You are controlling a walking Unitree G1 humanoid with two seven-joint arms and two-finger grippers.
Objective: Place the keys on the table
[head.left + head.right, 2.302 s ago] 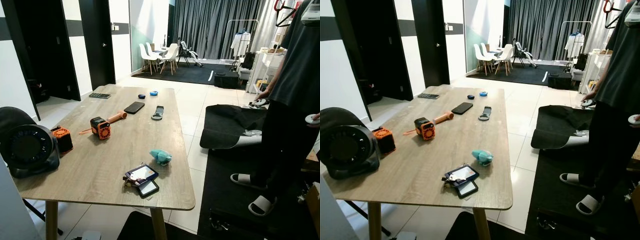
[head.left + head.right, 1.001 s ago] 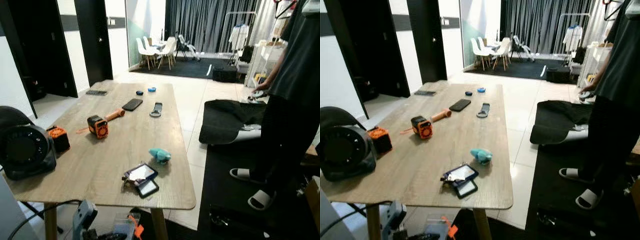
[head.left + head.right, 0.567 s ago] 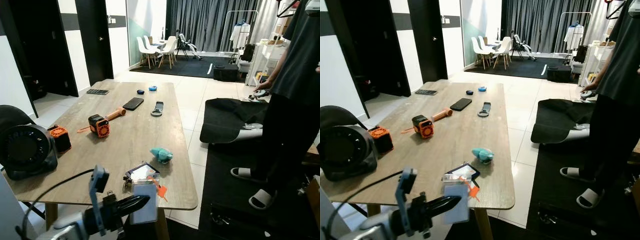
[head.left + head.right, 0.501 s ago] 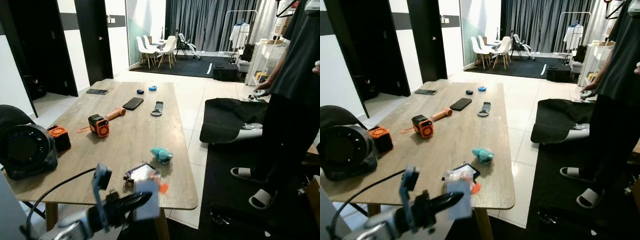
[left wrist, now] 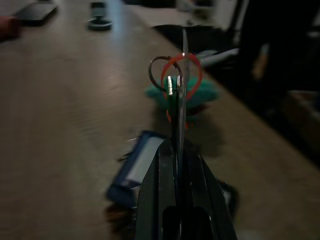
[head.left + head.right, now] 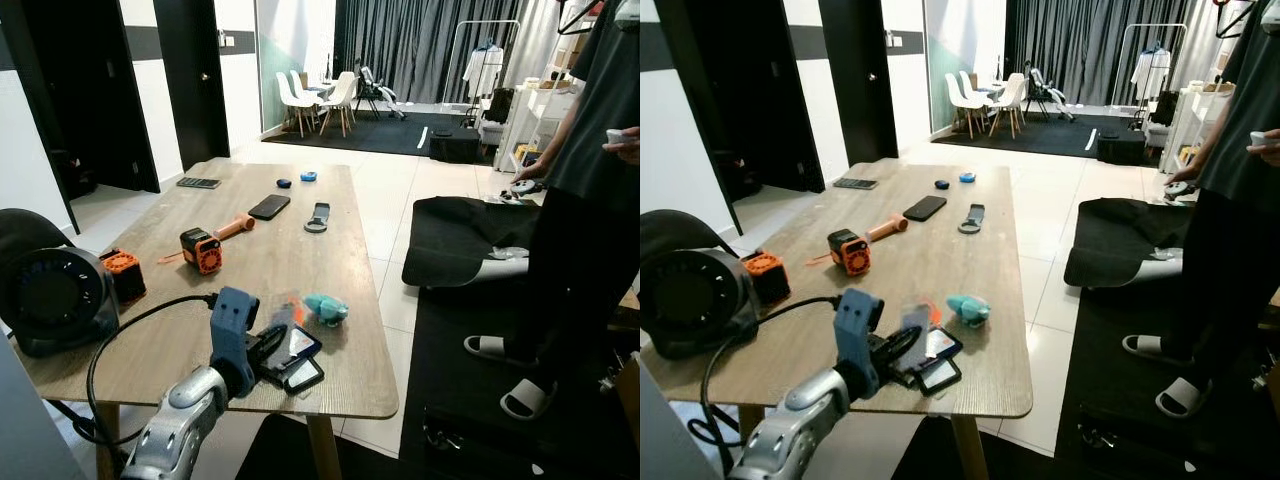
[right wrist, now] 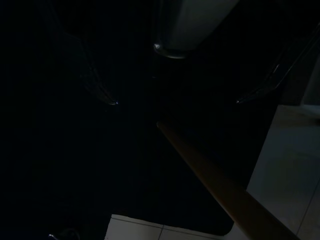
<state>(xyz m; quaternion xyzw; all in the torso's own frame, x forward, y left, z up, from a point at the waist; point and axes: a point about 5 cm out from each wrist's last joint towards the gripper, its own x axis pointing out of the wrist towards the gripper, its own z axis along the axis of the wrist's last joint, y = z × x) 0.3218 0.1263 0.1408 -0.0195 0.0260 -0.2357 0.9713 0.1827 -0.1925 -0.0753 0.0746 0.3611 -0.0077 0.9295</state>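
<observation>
My left gripper (image 6: 272,343) is out over the near end of the table (image 6: 260,260), fingers (image 5: 167,170) clamped on the keys (image 5: 176,82), orange ring up, above the dark card holders (image 6: 295,358). Teal toy (image 6: 325,308) sits just beyond. Right gripper's wrist view is too dark: I cannot tell its fingers' state.

No readable text, label, brand or number anywhere. Card holders (image 6: 296,358) near table (image 6: 260,250) edge: faces too small and blurred to read. Orange tape measure (image 6: 200,251), phone (image 6: 268,206), round dial of black fan (image 6: 50,293): no legible markings.
</observation>
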